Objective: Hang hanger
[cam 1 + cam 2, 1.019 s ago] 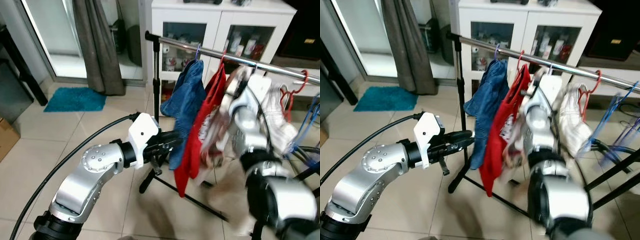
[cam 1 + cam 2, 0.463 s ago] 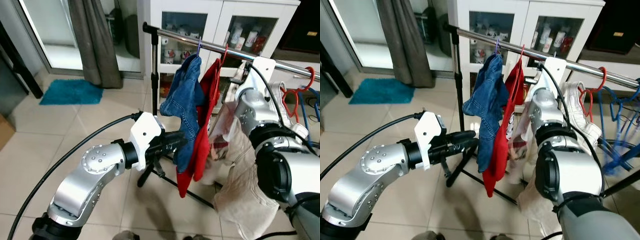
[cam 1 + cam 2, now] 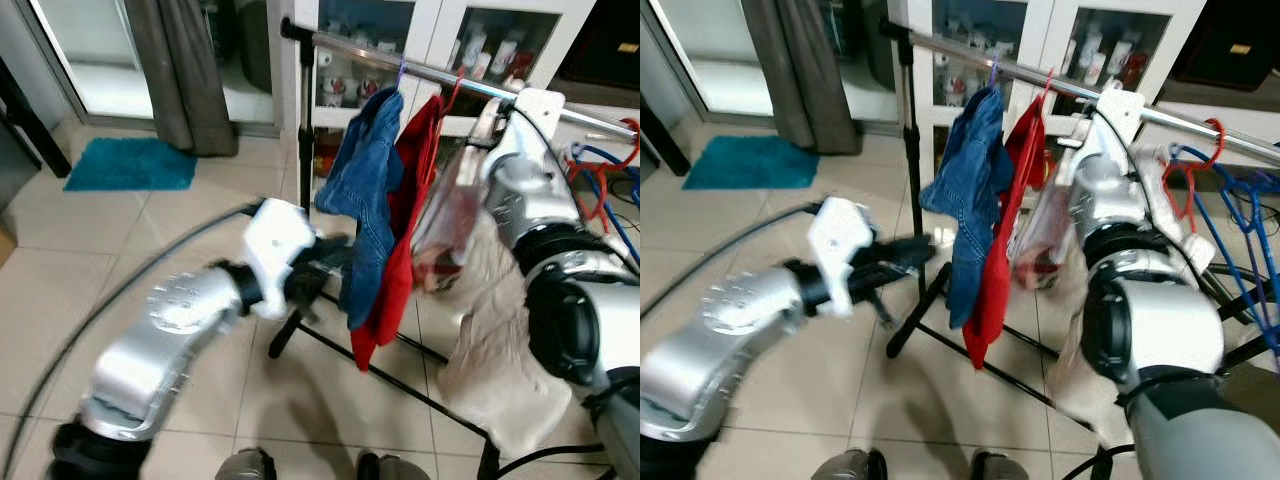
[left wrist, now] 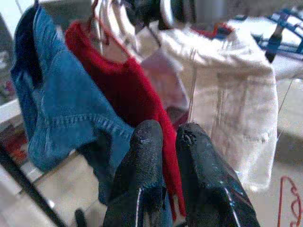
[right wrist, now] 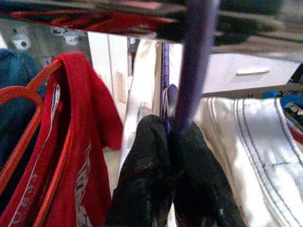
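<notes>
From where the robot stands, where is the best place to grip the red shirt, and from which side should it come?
Grip the red shirt probably at its free lower hem, coming from the robot's left with the left gripper, which points that way. The hem hangs loose below the denim garment; the shoulders are crowded among hangers on the rail.

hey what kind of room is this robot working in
Probably a home living or laundry area: a freestanding clothes rail hung with a denim garment and a red top, a white glass-door cabinet, tiled floor.
</notes>
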Controlling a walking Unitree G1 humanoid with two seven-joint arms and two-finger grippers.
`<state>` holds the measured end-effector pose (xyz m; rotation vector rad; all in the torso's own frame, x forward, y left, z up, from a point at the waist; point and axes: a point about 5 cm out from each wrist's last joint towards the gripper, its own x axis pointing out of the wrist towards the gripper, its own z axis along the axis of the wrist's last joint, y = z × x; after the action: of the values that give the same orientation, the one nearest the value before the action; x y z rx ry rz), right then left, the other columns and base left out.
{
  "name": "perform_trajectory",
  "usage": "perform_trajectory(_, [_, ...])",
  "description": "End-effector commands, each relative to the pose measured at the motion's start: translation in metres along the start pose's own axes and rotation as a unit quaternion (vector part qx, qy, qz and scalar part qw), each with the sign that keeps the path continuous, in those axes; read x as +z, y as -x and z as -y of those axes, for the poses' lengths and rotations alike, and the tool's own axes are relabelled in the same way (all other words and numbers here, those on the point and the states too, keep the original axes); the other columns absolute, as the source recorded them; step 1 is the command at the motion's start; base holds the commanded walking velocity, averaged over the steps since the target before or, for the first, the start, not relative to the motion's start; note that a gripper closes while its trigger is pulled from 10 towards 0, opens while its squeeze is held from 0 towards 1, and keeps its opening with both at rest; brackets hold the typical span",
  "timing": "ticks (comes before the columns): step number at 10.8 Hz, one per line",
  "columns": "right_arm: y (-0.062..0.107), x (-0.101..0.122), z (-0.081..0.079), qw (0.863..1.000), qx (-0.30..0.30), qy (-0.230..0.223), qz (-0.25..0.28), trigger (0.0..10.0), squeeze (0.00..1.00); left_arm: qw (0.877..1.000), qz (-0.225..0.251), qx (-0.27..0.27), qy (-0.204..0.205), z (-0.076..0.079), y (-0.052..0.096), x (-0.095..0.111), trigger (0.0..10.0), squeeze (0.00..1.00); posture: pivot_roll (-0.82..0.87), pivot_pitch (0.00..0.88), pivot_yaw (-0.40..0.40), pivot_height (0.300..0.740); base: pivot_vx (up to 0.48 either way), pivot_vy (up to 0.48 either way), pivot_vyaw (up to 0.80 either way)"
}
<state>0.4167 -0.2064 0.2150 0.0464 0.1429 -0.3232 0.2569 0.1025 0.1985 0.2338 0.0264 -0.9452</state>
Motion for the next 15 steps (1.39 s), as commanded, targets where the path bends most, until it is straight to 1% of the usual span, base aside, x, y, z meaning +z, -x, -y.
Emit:
perform_trajectory(1, [0.002,-0.035,0.005,0.996,0.003,-0.003,-0.085,10.0,0.00,1.000,-0.007,-0.001,-0.001,0.003,0.002,-0.001,10.0,0.00,0.16,0.192,-0.029,0.740,0.000,0.000,0.00])
perform_trajectory(2, [0.003,-0.041,0.004,0.995,0.013,-0.018,-0.102,10.0,0.00,1.000,-0.013,-0.005,0.001,0.004,0.005,-0.002,10.0,0.00,0.15,0.179,-0.025,0.740,0.000,0.000,0.00])
perform_trajectory(3, [0.004,-0.047,0.004,0.991,0.021,-0.044,-0.124,10.0,0.00,1.000,-0.019,-0.013,0.002,0.006,0.006,-0.004,10.0,0.00,0.14,0.160,-0.017,0.740,0.000,0.000,0.00])
perform_trajectory(4, [0.005,-0.052,0.005,0.989,0.030,-0.046,-0.134,10.0,0.00,1.000,-0.021,-0.018,0.000,0.007,0.005,-0.005,10.0,0.00,0.13,0.154,-0.016,0.740,0.000,0.000,0.00])
perform_trajectory(5, [0.005,-0.055,0.007,0.988,0.036,-0.047,-0.142,10.0,0.00,1.000,-0.022,-0.022,0.000,0.008,0.004,-0.006,10.0,0.00,0.12,0.135,-0.013,0.740,0.000,0.000,0.00])
perform_trajectory(7, [0.007,-0.068,0.015,0.981,0.056,-0.057,-0.174,10.0,0.00,0.999,-0.023,-0.043,0.000,0.011,-0.005,-0.009,10.0,0.00,0.08,0.102,0.014,0.740,0.000,0.000,0.00])
perform_trajectory(10, [0.008,-0.070,0.020,0.978,0.072,-0.083,-0.177,10.0,0.00,0.998,-0.020,-0.053,-0.006,0.009,-0.012,-0.008,10.0,0.00,0.07,0.093,0.035,0.740,0.000,0.000,0.00])
perform_trajectory(11, [0.008,-0.069,0.017,0.970,0.089,-0.145,-0.176,10.0,0.00,0.998,-0.022,-0.056,-0.008,0.007,-0.011,-0.009,10.0,0.00,0.07,0.093,0.037,0.740,0.000,0.000,0.00])
perform_trajectory(13, [0.009,-0.066,0.012,0.956,0.117,-0.202,-0.177,10.0,0.00,0.998,-0.023,-0.057,-0.009,0.006,-0.011,-0.009,10.0,0.00,0.08,0.088,0.032,0.740,0.000,0.000,0.00])
perform_trajectory(14, [0.009,-0.065,0.010,0.954,0.124,-0.210,-0.177,10.0,0.00,0.998,-0.024,-0.058,-0.010,0.006,-0.011,-0.009,10.0,0.00,0.08,0.084,0.031,0.740,0.000,0.000,0.00])
perform_trajectory(15, [0.009,-0.064,0.009,0.956,0.127,-0.199,-0.173,10.0,0.00,0.998,-0.025,-0.057,-0.013,0.004,-0.012,-0.010,10.0,0.00,0.08,0.077,0.022,0.740,0.000,0.000,0.00])
